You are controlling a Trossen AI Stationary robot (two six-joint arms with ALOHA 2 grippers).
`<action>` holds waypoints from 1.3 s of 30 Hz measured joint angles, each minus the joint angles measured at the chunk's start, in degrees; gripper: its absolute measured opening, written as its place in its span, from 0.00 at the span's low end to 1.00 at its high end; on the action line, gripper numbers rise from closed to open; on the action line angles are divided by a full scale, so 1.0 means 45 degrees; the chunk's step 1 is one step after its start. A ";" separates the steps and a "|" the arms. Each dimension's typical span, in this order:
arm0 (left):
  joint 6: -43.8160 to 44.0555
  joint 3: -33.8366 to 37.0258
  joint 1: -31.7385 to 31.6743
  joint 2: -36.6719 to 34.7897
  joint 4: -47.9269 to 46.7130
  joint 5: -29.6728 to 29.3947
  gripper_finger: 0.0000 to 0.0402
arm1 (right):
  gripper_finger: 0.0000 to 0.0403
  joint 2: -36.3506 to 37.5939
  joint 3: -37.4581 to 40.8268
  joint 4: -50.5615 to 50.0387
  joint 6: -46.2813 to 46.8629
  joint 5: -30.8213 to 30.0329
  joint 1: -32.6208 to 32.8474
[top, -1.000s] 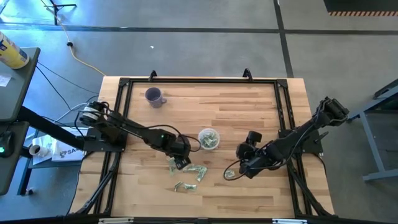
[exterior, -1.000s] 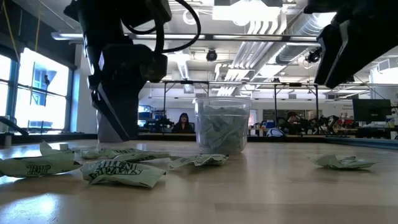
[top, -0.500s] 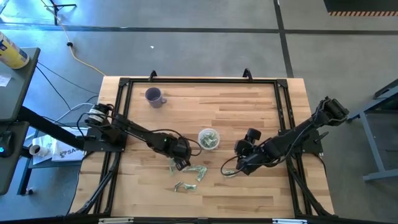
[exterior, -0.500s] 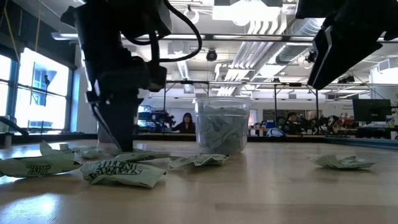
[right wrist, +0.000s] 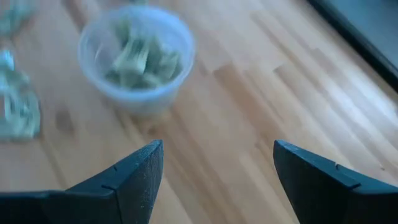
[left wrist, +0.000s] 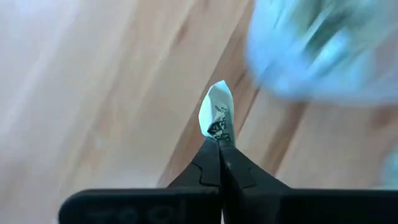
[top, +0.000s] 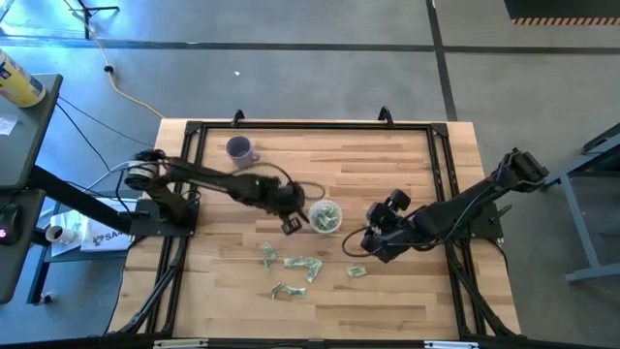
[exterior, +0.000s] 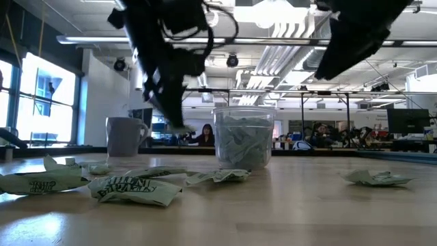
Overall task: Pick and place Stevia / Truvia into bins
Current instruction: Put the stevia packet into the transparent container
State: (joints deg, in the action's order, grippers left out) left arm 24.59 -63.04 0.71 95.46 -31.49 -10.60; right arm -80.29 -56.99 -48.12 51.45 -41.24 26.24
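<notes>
My left gripper is shut on a pale green and white sachet, raised above the table just left of the clear cup. The cup holds several sachets and stands on its base; it also shows in the low view and in the right wrist view. Several loose sachets lie flat on the wood nearer the front edge, and one lies apart near my right gripper. My right gripper is open and empty, raised to the right of the cup. My left gripper pinches one end of the sachet between its two fingertips. The rest of the sachet sticks out beyond the tips, clear of the table.
A purple mug stands at the far left of the table. A black frame runs along the table's edges. Bare wood lies to the far side of the cup and on the right.
My left gripper has risen from the loose sachets on the table and gone toward the far edge and right, toward the cup, carrying one sachet lifted clear. My right gripper has drawn slightly up and toward the far edge, away from the lone sachet, which stays on the wood.
</notes>
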 joint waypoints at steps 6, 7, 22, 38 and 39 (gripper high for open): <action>-0.1246 -0.1518 -0.0974 -0.0984 0.0719 0.2304 0.05 | 0.73 0.0842 -0.0072 -0.0367 0.0154 -0.0381 -0.0791; -0.1464 -0.1698 -0.1046 -0.0986 0.0760 0.2763 0.05 | 0.73 0.0918 -0.0072 -0.0424 0.0057 -0.0341 -0.0953; -0.0887 -0.2177 -0.1059 0.1787 0.3543 0.3768 0.14 | 0.73 0.1186 -0.0072 -0.0565 -0.0983 0.0284 -0.1534; 0.1909 -0.2177 0.0581 0.0042 0.0929 0.3586 0.54 | 0.73 0.1195 -0.0067 -0.0918 -0.1680 0.0462 -0.0156; 0.1962 -0.2187 0.0900 -0.0253 0.0375 0.3555 0.54 | 0.73 0.1195 -0.0067 -0.0918 -0.1814 0.0446 -0.0082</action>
State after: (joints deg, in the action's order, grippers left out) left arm 33.42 -72.88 4.76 94.32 -29.80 5.40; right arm -74.91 -57.30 -52.25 43.28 -39.24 25.87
